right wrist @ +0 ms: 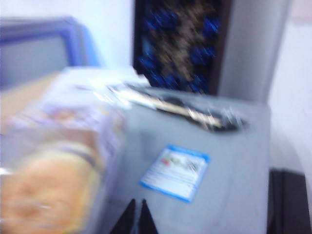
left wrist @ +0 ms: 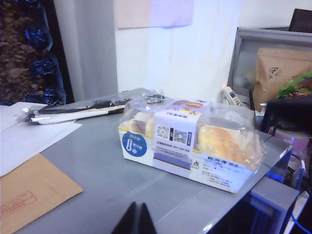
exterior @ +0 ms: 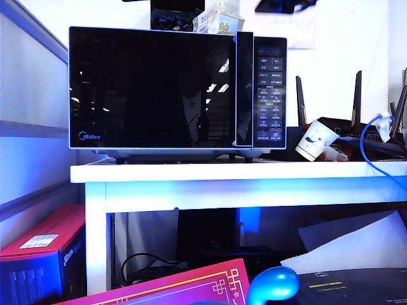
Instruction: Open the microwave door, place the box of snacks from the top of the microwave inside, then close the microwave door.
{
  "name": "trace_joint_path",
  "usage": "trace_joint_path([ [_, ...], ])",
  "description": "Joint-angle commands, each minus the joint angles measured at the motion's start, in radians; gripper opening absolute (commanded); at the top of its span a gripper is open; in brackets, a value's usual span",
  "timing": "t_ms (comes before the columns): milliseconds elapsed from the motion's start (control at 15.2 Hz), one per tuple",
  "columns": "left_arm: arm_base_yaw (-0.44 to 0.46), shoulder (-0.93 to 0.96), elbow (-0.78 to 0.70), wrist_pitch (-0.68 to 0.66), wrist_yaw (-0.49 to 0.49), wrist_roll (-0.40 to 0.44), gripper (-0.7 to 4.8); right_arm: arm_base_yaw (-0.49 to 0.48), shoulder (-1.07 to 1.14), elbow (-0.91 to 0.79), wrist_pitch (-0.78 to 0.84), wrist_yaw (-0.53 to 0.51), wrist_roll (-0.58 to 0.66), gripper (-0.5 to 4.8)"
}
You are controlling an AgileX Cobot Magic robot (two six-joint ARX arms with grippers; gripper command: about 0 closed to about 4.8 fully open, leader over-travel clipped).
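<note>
The black microwave (exterior: 273,89) stands on a white table (exterior: 241,171), and its glossy microwave door (exterior: 152,89) looks closed. On its grey top (left wrist: 97,175) sits the box of snacks (left wrist: 190,146), pale and clear with yellow-orange buns inside; the exterior view shows the box of snacks (exterior: 219,19) at the top edge. My left gripper (left wrist: 138,219) hovers over the top a short way from the box, shut and empty. My right gripper (right wrist: 136,217) is also shut and empty, close beside the blurred box of snacks (right wrist: 53,180). A dark shape (exterior: 283,5) above the microwave looks like part of an arm.
A dark frame with blue flowers stands behind the microwave top, and on the top lie a wrapped utensil pack (left wrist: 83,109), white papers (left wrist: 29,136), a brown envelope (left wrist: 34,195) and a blue-edged sticker (right wrist: 176,171). A paper cup (exterior: 316,141), router antennas (exterior: 356,95) and a blue cable (exterior: 369,146) crowd the table's right.
</note>
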Motion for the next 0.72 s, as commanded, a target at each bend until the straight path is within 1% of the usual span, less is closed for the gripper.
trace_joint_path([
  [66,-0.004,-0.005,0.005,0.022,0.009,-0.017,-0.06,0.007,0.032,0.004,0.074,0.013,0.027,-0.05],
  [197,-0.004,-0.004,0.005,0.022,0.027,-0.026,-0.06,0.015,0.041,0.004,0.082,0.01,0.027,-0.05],
  [263,-0.004,-0.001,0.005,0.03,0.031,-0.026,-0.06,0.026,0.043,0.004,0.084,-0.011,0.027,-0.05],
  [394,-0.004,0.013,0.005,0.083,0.084,-0.032,-0.06,0.039,0.043,0.005,0.09,-0.036,0.027,-0.05],
  [591,-0.005,0.036,0.006,0.118,0.098,-0.045,-0.06,0.046,0.043,0.004,0.087,-0.043,0.028,-0.05],
  [722,-0.006,0.069,0.007,0.166,0.125,-0.071,-0.06,0.046,0.043,0.005,0.079,-0.044,0.028,-0.05],
])
